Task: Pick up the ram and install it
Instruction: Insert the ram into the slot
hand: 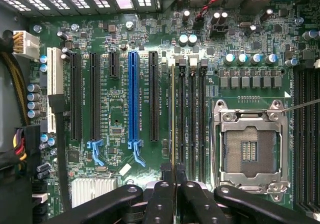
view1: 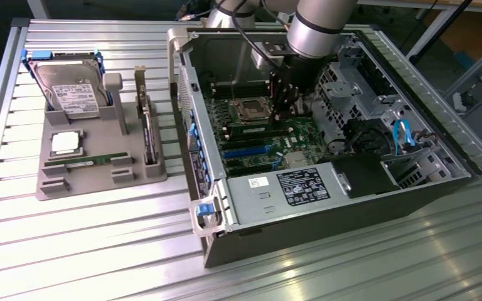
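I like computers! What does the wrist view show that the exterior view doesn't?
Wrist view: the ram, edge-on in the shut gripper, over the black memory slots. Exterior view: the grey tray holding a hard drive, beside the computer case. Both: the empty processor socket and the blue slot.

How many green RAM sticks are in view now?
2: one green RAM stick in the grey plastic tray; a second stick edge-on in the black gripper. Others may be hidden.
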`<action>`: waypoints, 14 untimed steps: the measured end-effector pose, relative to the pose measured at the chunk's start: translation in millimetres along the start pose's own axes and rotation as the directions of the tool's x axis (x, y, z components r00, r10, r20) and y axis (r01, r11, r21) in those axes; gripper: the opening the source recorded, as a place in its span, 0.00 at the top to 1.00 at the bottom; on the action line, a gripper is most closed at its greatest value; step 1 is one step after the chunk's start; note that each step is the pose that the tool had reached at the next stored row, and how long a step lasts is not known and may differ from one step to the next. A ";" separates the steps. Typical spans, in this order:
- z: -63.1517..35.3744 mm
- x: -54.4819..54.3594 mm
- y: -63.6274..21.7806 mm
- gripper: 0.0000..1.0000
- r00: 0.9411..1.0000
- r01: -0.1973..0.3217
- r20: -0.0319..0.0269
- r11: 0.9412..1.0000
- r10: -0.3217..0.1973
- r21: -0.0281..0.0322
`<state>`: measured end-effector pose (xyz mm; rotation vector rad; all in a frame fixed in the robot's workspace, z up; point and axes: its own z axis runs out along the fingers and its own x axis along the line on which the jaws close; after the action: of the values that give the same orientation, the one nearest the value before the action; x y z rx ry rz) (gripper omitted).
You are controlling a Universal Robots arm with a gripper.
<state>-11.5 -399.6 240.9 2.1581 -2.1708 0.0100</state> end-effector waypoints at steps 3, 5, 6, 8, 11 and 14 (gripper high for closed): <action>-0.1 0.0 0.0 0.88 1.000 0.000 0.000 1.000 0.000 0.000; -0.1 0.0 0.0 0.88 1.000 0.000 0.000 1.000 0.000 0.000; -0.1 0.0 0.0 0.88 1.000 0.000 0.000 1.000 0.000 0.000; -0.1 -0.2 0.0 0.88 1.000 0.000 0.000 1.000 0.000 0.000; -0.1 -0.3 0.0 0.88 1.000 0.000 0.000 1.000 0.000 0.000; -0.1 -1.0 0.0 0.88 1.000 0.000 0.000 1.000 0.000 0.000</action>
<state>-11.5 -398.6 240.9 2.1577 -2.1708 0.0102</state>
